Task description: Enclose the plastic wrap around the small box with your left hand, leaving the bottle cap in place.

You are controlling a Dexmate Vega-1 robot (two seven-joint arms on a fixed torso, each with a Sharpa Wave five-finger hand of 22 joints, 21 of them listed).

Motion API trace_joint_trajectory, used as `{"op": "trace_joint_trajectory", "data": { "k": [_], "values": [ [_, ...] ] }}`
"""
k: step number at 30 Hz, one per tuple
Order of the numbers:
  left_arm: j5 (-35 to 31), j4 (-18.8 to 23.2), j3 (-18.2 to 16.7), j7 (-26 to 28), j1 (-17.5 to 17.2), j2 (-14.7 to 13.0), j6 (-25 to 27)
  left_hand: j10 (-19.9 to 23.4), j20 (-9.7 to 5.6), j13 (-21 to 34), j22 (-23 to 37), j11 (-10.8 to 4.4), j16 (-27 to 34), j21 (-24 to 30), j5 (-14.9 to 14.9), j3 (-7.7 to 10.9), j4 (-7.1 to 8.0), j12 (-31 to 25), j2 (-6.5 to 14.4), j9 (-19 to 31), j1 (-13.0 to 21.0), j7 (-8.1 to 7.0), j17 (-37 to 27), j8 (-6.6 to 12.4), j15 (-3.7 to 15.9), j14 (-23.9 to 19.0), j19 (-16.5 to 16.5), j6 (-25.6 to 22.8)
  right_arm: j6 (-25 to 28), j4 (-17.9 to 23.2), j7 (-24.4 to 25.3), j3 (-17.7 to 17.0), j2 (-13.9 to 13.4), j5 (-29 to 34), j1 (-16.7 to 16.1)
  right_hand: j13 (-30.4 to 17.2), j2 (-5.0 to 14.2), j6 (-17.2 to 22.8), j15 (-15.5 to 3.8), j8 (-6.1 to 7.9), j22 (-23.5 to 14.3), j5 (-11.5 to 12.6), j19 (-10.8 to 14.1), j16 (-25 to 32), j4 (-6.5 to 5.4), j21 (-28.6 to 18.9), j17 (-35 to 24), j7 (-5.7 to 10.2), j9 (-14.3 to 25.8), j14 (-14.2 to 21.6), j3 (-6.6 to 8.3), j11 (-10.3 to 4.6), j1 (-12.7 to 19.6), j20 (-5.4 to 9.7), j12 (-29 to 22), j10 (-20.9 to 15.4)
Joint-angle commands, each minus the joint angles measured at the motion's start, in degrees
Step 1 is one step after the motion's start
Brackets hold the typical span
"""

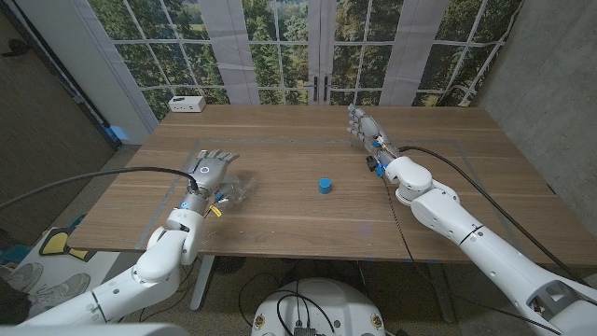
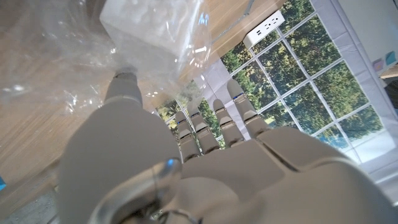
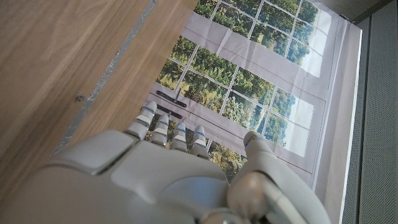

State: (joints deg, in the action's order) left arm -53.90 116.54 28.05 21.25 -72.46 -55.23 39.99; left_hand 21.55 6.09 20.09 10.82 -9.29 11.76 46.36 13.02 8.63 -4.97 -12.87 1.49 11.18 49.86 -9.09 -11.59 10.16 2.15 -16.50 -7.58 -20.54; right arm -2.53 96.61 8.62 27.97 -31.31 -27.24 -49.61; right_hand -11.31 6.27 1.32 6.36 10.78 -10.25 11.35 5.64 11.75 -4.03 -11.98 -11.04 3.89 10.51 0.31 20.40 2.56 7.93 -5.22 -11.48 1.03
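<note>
Plastic wrap (image 1: 235, 190) lies crumpled on the wooden table (image 1: 308, 201) at the left of centre in the head view, just right of the left hand (image 1: 207, 172). Its long axis cannot be told from the head view; the sheet is an irregular clear heap. In the left wrist view the plastic wrap (image 2: 74, 68) spreads over the tabletop and drapes over a small box (image 2: 152, 34), a pale whitish block at the upper middle of that frame. No label or writing is legible on the box or the wrap.

Left hand: fingers extended and apart, pointing toward the far edge of the table; thumb (image 2: 124, 87) reaches to the wrap's edge. It has no hold on the wrap.

Right hand (image 1: 366, 127): stands at the upper right of centre in the head view, well apart from the wrap, fingers straight and holding nothing.

Bottle cap (image 1: 325, 186): blue, upright on the table at the frame's centre, between the two hands, apart from the wrap.

White power strip (image 1: 187, 104): at the table's far left corner, sockets visible, no readable marking.
</note>
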Motion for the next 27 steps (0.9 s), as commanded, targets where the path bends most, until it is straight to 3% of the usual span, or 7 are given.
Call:
{"op": "trace_joint_trajectory", "data": {
  "k": [1,6,10,12,18,21,27],
  "values": [
    [3.77,1.62,-2.85,9.04,-2.73,2.36,2.39,0.25,0.16,0.33,0.12,0.8,0.31,-0.18,0.1,1.22,0.26,-0.4,2.62,-0.05,0.56,0.73,-0.26,0.75,3.58,0.02,0.2,-0.81,-0.64,0.35,0.24,-0.07,-0.07,0.39,-0.34,-0.19,-0.2,0.13,0.3,0.26,-0.17,-0.12,0.62,-0.09,-0.19,0.02,-0.31,-0.09,0.24,0.14,0.39,0.44,-0.27,-0.28,-0.06,-0.15],
    [-5.07,1.09,3.26,1.22,0.86,-0.52,5.88,-1.37,0.41,0.39,0.07,0.52,-0.11,-0.46,-0.64,0.81,-0.7,0.08,0.92,-0.14,0.53,0.44,0.1,0.4,3.35,0.7,0.52,0.59,-1.31,0.41,0.19,-0.22,0.01,0.44,-0.54,-0.19,-0.22,0.15,0.37,0.26,-0.17,-0.12,0.98,0.03,-0.1,-0.12,-0.27,-0.16,0.24,0.52,0.43,0.57,-0.18,-0.4,-0.1,-0.27],
    [3.48,2.59,-1.9,6.86,-1.95,0.16,0.94,-1.5,0.52,0.41,0.06,0.47,-0.16,-0.55,-0.73,0.6,-0.79,0.07,0.47,-0.16,0.27,0.35,0.14,0.49,3.18,0.88,0.58,0.62,-0.66,0.85,0.45,-0.3,-0.34,0.55,-0.66,-0.19,-0.26,0.16,0.27,0.27,-0.17,-0.12,1.2,0.06,-0.04,-0.19,-0.25,-0.11,0.24,0.68,0.45,0.57,-0.12,-0.28,-0.16,-0.42],
    [10.46,2.63,-6.35,12.63,-4.58,0.86,-5.24,-0.68,0.59,0.51,0.13,0.93,0.12,-0.61,-0.88,2.4,-1.06,-0.45,3.42,-0.16,1.44,0.25,-0.05,1.09,3.05,0.71,0.66,-0.48,-0.91,0.63,0.1,-0.3,-0.32,0.42,-0.6,-0.19,-0.27,0.18,0.32,0.27,-0.17,-0.12,1.22,0.06,-0.03,-0.19,-0.24,-0.17,0.24,0.7,0.46,0.57,-0.11,-0.32,-0.16,-0.45],
    [15.57,0.49,-8.86,21.54,-7.02,3.82,-12.01,1.16,0.5,0.58,0.36,4.35,0.84,-0.92,-1.23,4.86,-0.49,-1.33,7.87,-0.19,0.99,1.22,-0.3,1.87,2.25,-0.67,2.0,-3.44,-1.17,0.14,-0.36,-0.4,-0.12,-0.11,-0.52,-0.19,-0.25,0.22,0.24,0.29,-0.17,-0.12,1.17,0.05,-0.01,-0.15,-0.24,-0.13,0.24,0.74,0.48,0.52,-0.08,-0.22,-0.17,-0.47],
    [14.18,-0.41,-8.37,24.32,-6.95,6.01,-9.66,-0.36,1.65,0.04,0.56,6.36,0.55,-1.71,-0.8,6.6,2.25,-0.52,10.25,-0.09,-2.27,2.15,-0.46,1.24,1.42,0.41,4.9,-2.9,-1.33,-0.25,-0.67,-0.19,-0.1,0.1,-0.21,-0.19,-0.17,0.26,0.15,0.3,-0.17,-0.1,1.17,0.02,0.0,-0.14,-0.23,-0.09,0.24,0.69,0.54,0.47,-0.04,-0.21,-0.15,-0.45],
    [15.69,1.4,-8.4,19.11,-6.89,5.32,-6.32,-9.97,3.4,-2.9,0.2,7.75,-1.76,-3.51,-1.14,9.37,9.25,2.49,8.98,-0.46,-12.4,1.33,0.7,-0.49,-0.97,9.12,9.52,7.92,-1.53,-1.04,-1.51,0.37,0.12,0.54,0.82,-0.19,-0.15,0.25,0.19,0.29,-0.17,-0.1,1.14,0.01,0.01,-0.12,-0.23,-0.08,0.24,0.7,0.57,0.48,-0.02,-0.23,-0.15,-0.47]
  ]
}}
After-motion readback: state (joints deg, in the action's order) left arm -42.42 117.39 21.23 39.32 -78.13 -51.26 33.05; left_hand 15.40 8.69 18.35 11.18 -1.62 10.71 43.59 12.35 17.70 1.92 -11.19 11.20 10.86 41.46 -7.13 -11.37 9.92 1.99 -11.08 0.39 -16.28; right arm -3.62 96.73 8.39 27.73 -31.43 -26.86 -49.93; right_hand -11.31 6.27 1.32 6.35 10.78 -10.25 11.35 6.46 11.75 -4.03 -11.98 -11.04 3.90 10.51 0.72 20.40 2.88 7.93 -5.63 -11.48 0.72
